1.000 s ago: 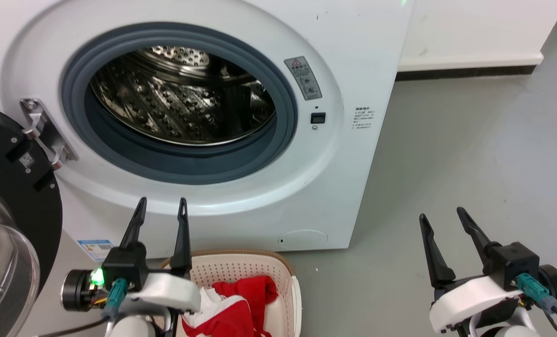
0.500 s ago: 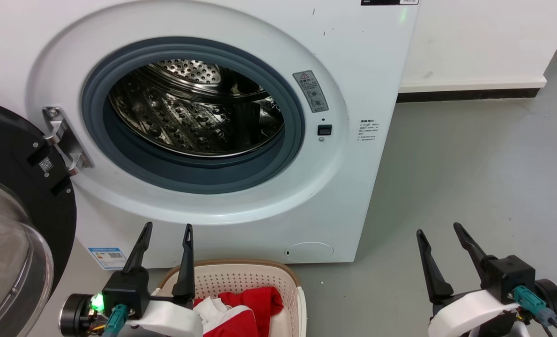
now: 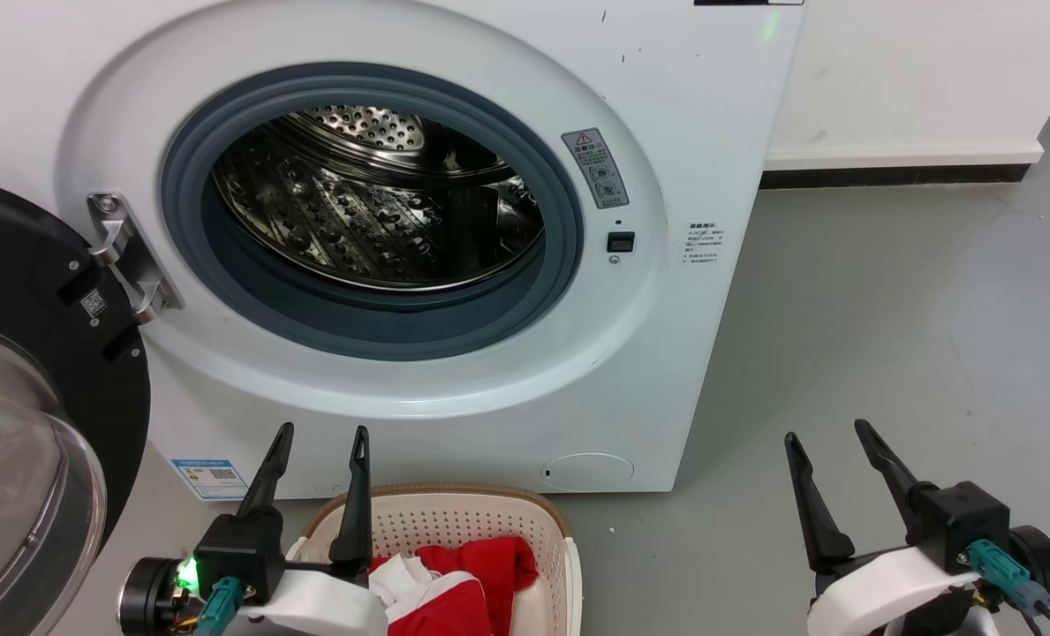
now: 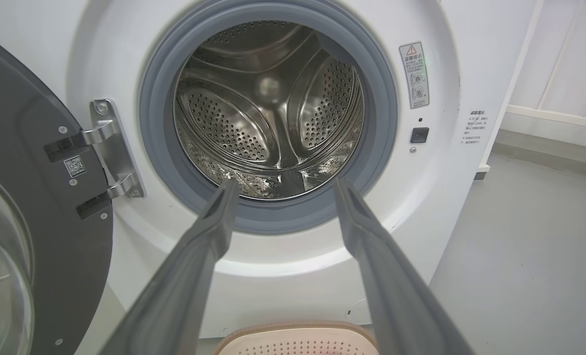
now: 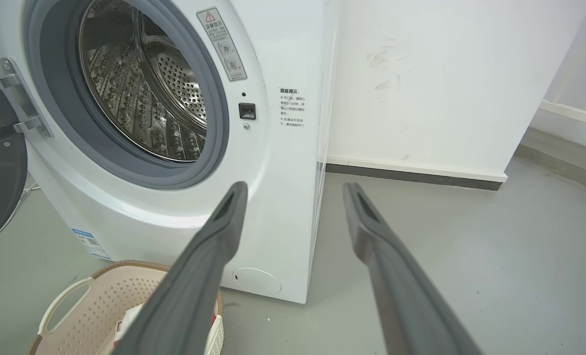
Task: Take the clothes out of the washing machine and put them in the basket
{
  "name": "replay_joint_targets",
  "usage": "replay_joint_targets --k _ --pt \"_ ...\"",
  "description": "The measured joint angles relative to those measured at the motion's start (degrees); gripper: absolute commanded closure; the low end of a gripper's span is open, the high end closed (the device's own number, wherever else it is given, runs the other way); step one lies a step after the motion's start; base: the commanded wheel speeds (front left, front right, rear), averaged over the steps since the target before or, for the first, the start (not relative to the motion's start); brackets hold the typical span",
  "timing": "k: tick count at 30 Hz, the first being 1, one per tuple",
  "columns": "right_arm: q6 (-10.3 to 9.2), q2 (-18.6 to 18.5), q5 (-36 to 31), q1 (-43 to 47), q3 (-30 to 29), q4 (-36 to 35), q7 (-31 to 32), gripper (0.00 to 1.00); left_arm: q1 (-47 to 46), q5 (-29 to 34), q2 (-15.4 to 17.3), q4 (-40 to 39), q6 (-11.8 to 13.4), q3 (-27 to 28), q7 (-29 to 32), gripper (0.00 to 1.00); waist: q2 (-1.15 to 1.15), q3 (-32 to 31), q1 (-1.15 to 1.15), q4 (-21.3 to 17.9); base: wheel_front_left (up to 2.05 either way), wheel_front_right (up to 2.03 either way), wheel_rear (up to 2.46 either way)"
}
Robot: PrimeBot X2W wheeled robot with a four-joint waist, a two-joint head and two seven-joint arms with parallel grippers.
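My left gripper [image 3: 324, 430] and right gripper [image 3: 825, 431] both stand spread wide, holding nothing. The soft red-and-white fabric clothes [image 3: 467, 579] lie in the cream perforated plastic basket [image 3: 454, 517] at six o'clock, before the large white front-loading washing machine [image 3: 701, 132].

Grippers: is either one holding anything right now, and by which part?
Nothing is held. The left gripper and the right gripper are both open with nothing between their fingers. The clothes lie in the basket.
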Motion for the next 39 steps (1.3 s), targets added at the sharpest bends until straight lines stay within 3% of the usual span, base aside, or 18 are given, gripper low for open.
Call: replay_joint_targets --k 6,7,11,24,39 --pt "0.0 0.0 0.4 0.1 0.1 0.0 -0.1 0.0 0.0 -0.2 0.4 0.0 0.1 0.0 0.0 0.0 0.0 -0.1 0.0 0.0 0.0 0.0 0.0" --pt "0.0 0.0 0.5 0.1 0.1 0.0 -0.1 1.0 0.0 -0.3 0.4 0.0 0.1 -0.1 0.0 1.0 0.0 -0.1 0.0 0.0 0.0 0.0 0.0" --pt "0.01 0.0 1.0 0.9 0.2 1.5 -0.1 1.0 1.0 -0.9 0.0 1.6 0.0 -0.4 0.0 1.0 0.0 -0.1 0.0 0.0 0.0 0.0 0.0" --pt "0.01 -0.7 19.7 0.3 -0.2 4.2 0.5 1.0 0.2 -18.4 -0.1 4.3 -1.9 1.4 2.1 1.0 0.0 0.0 0.0 0.1 0.0 0.0 0.0" --pt "0.0 -1.3 35.2 -1.6 -0.9 6.2 1.5 1.0 -1.9 -33.0 -0.2 7.1 -3.6 3.1 4.1 1.0 0.0 0.0 0.01 0.3 0.0 0.0 0.0"
